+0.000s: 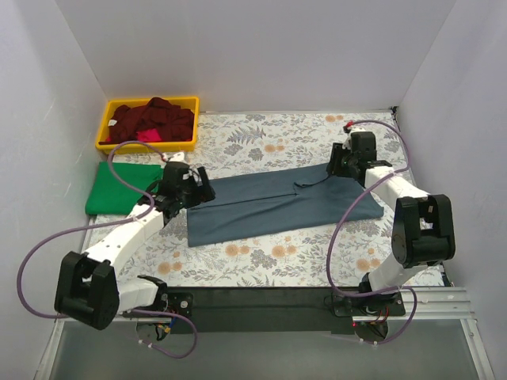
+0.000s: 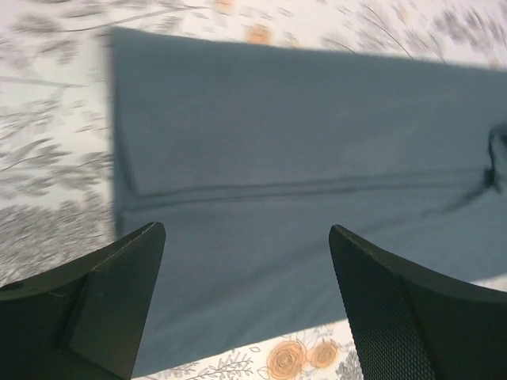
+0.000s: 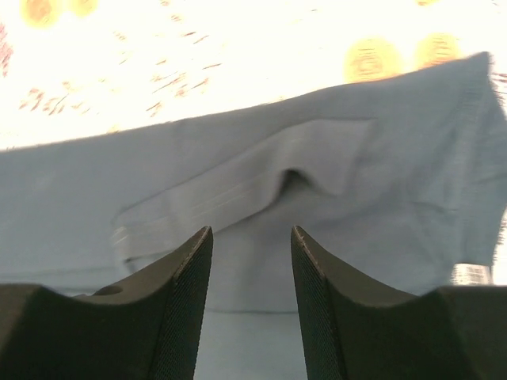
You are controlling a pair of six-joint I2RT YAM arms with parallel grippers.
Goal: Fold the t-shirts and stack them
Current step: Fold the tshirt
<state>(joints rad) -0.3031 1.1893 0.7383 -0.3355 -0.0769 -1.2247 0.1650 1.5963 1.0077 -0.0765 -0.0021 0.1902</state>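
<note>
The floral-covered bench (image 1: 269, 257) carries the blue shirt (image 1: 277, 202) at its middle. The shirt lies flat in a long folded band that runs from left of centre to the right side. A straight fold line runs along its length, and the collar opening puckers slightly near the right end.

The left end effector (image 2: 245, 231) hangs over the shirt's left end. Its fingers (image 2: 119, 293) are spread wide apart with nothing between them, and blue fabric fills the gap in the left wrist view. The right end effector (image 3: 249, 231) sits at the shirt's far right edge, pointing down at the collar area. Its fingers are apart by a narrow gap and clamp nothing, and the shirt shows through the gap. Neither tip touches the fabric.

Farther back on the left, the green shirt (image 1: 119, 186) lies folded flat, just beside the left end effector and apart from the blue shirt. Behind it, in the far left corner, stands the yellow bin (image 1: 105, 131). It holds crumpled red shirts (image 1: 158, 117) in a heap, with a pink shirt (image 1: 148, 135) peeking out at the near side.
</note>
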